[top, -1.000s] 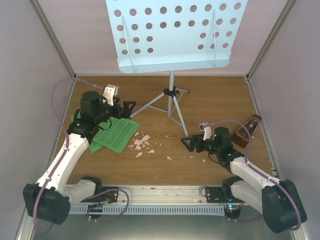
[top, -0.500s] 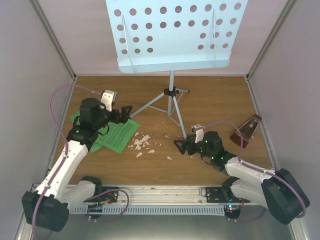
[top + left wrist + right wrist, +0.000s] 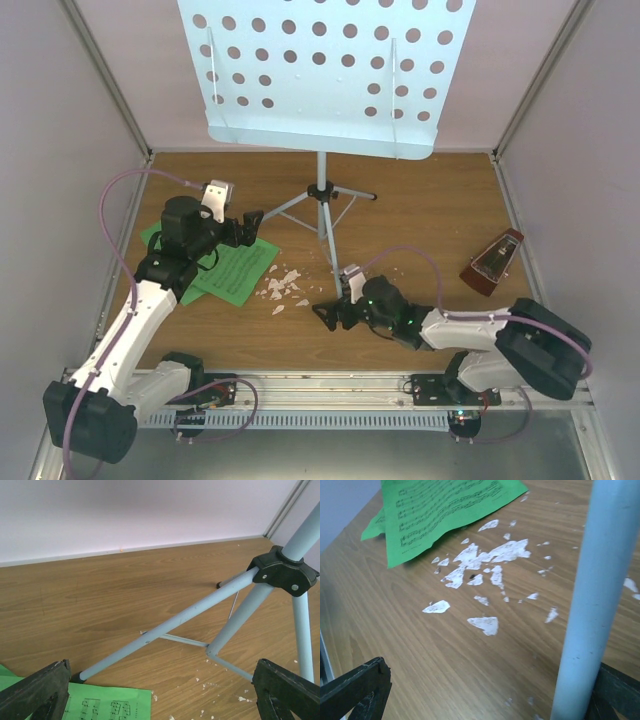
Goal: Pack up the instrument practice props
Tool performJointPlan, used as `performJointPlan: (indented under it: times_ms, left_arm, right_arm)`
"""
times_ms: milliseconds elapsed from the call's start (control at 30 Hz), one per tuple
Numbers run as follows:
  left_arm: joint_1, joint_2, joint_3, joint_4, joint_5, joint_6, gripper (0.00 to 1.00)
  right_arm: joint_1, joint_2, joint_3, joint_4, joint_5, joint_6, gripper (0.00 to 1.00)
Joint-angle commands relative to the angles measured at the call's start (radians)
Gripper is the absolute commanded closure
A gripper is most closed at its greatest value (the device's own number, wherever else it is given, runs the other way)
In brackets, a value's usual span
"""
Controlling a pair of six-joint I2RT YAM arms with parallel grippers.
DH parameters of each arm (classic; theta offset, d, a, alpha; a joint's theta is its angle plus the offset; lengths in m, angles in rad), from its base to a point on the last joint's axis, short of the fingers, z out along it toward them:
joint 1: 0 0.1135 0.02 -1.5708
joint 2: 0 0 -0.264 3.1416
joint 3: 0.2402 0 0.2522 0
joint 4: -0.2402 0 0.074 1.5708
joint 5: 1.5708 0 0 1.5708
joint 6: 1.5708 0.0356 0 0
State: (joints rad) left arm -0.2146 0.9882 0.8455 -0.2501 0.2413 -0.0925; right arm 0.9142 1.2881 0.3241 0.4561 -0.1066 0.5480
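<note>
music stand (image 3: 320,70): pale blue, upright at the back of the table (image 3: 430,200) on silver tripod legs (image 3: 324,228).
sheet music (image 3: 238,268): green pages lying flat on the left, white crumbs (image 3: 283,290) just beside them.
metronome (image 3: 493,263): far right.
left end effector (image 3: 255,226): wide open, holding nothing.
right end effector (image 3: 330,312): wide open, one stand leg between its fingers.

The stand (image 3: 320,75) loses its desk top to the overhead view's upper edge; pages (image 3: 238,270) lie partly hidden under the left arm (image 3: 150,290); the right wrist view shows a leg (image 3: 597,595) blurred, cropped top and bottom; metronome (image 3: 493,262) detail too small.
</note>
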Motion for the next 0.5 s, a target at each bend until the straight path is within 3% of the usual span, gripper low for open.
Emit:
performJointPlan:
  times_ms: [0,200,467]
  left_arm:
    - [-0.013,0.0,-0.01,0.048,-0.029,0.018,0.01]
    - [-0.027,0.013,-0.008,0.045,-0.032,0.023,0.01]
    - [-0.048,-0.002,-0.012,0.046,-0.035,0.023,0.01]
  right_arm:
    - [0.087,0.067,0.083,0.027,0.033,0.014,0.01]
    - [0.093,0.045,0.117,-0.014,0.056,0.026,0.01]
    - [0.082,-0.198,0.066,-0.232,0.205,0.036,0.0]
